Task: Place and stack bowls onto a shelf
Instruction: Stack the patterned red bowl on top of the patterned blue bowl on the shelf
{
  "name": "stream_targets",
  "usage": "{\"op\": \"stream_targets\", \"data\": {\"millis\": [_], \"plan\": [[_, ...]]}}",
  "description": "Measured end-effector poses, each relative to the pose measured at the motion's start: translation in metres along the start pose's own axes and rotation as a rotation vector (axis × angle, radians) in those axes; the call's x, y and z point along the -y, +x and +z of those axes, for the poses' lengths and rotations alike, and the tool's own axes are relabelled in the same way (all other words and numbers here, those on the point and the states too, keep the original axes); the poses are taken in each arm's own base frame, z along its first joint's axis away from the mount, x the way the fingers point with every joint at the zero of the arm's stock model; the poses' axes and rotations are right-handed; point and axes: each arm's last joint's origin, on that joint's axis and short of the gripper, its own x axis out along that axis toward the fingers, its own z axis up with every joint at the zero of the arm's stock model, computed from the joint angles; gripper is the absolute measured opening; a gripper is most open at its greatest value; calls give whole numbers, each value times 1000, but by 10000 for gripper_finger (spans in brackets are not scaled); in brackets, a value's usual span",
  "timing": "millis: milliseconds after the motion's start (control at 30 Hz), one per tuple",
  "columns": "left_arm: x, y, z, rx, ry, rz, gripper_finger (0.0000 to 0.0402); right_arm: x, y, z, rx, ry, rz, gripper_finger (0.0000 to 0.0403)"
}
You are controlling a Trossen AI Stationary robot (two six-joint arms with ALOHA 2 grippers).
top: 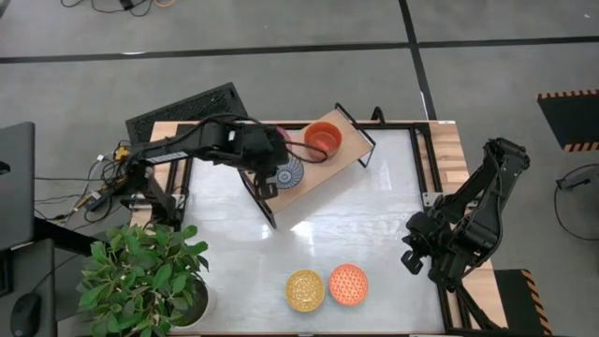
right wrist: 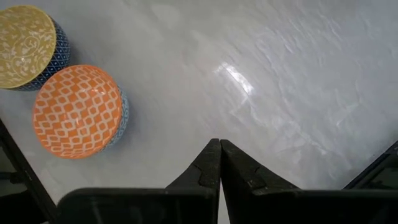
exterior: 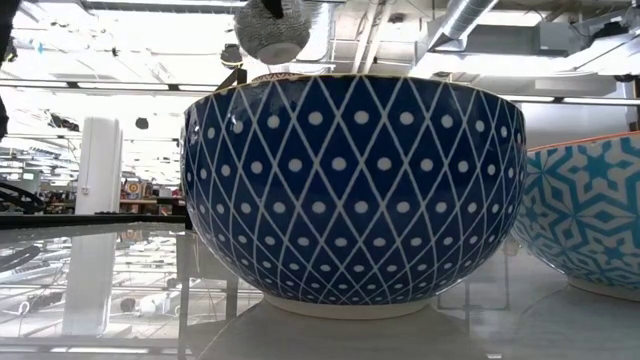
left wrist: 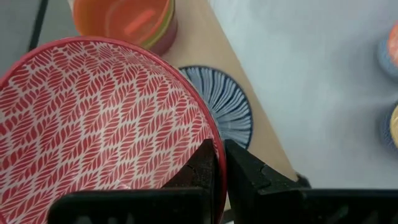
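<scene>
My left gripper [left wrist: 219,146] is over the shelf [top: 329,173], a light-wood board lying aslant at the table's far side. It is shut on a pink-and-white patterned bowl [left wrist: 93,124], which my arm hides in the high view. On the shelf rest a blue-white bowl [top: 289,172] [left wrist: 227,106] and a red-orange bowl [top: 323,139] [left wrist: 121,18] nested in another bowl. My right gripper [right wrist: 219,155] waits shut at the table's right side, touching nothing. My left gripper pinches the pink bowl by its rim [left wrist: 216,134], one finger inside [left wrist: 202,165] and one outside [left wrist: 245,171]. The bowl is above the shelf board and overlaps the blue-white bowl in the wrist view. Whether its underside rests on anything is hidden.
A yellow bowl [top: 305,290] [right wrist: 25,43] and an orange bowl [top: 348,284] [right wrist: 78,112] stand side by side near the table's near edge; their blue outsides fill the low view. A potted plant [top: 145,276] is at the near left corner. White tabletop [top: 374,225] lies between shelf and bowls.
</scene>
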Motion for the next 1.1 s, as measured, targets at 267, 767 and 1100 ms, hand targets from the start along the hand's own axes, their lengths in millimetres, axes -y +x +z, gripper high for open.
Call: {"op": "stream_targets", "data": {"millis": [267, 767, 1100], "plan": [[2, 4, -22, 91, -98, -18, 4, 0, 0, 0, 0, 1, -1, 32], [32, 54, -8, 4, 55, -84, 4, 0, 0, 0, 0, 1, -1, 33], [23, 63, -3, 15, 71, -131, 4, 0, 0, 0, 0, -6, -1, 33]]}}
